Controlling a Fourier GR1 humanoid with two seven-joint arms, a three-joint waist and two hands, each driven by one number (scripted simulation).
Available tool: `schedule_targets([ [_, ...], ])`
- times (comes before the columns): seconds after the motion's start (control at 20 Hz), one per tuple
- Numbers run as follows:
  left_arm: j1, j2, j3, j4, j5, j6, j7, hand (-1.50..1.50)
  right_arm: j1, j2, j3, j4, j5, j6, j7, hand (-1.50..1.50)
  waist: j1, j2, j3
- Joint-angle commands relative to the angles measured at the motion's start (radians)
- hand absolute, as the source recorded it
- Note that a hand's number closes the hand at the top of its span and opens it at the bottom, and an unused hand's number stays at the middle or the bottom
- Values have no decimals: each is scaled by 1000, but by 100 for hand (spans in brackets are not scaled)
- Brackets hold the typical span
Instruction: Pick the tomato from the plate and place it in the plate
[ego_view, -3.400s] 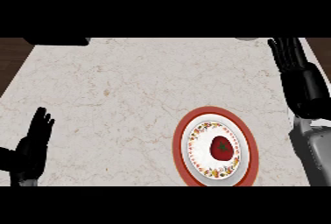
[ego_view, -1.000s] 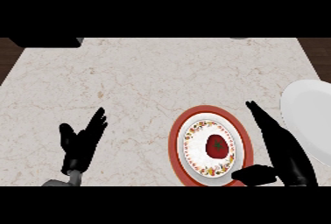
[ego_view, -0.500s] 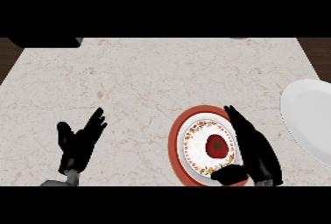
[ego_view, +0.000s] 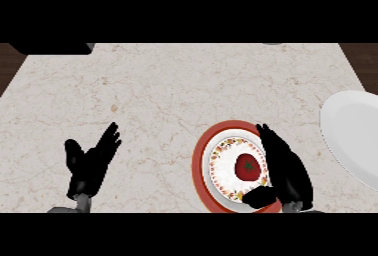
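Tomato (ego_view: 247, 167) on red-rimmed plate (ego_view: 201, 165), just left of right hand (ego_view: 284, 167)

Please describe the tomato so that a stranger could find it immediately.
On the marble counter, look near the front for the red-rimmed plate. The tomato lies at its centre, just left of the right hand. It is the only dark red, round object.

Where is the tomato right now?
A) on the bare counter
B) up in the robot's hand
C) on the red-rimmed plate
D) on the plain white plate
C: the tomato sits in the middle of the red-rimmed plate, with the right hand open beside it and not holding it.
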Motion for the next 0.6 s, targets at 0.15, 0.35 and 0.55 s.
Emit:
schedule_targets([
  [0.15,-11,-53,24,-1,-40,3,18,0,-2,63,-7,84,40,13,-48,-150,-1,0,0],
  [0.35,21,-55,41,88,-65,-46,-78,0,-58,108,-47,227,53,-23,-94,-150,1,1,0],
  [0.55,24,-51,33,4,-71,-37,-19,0,-26,44,-8,210,52,82,-142,150,1,0,0],
])
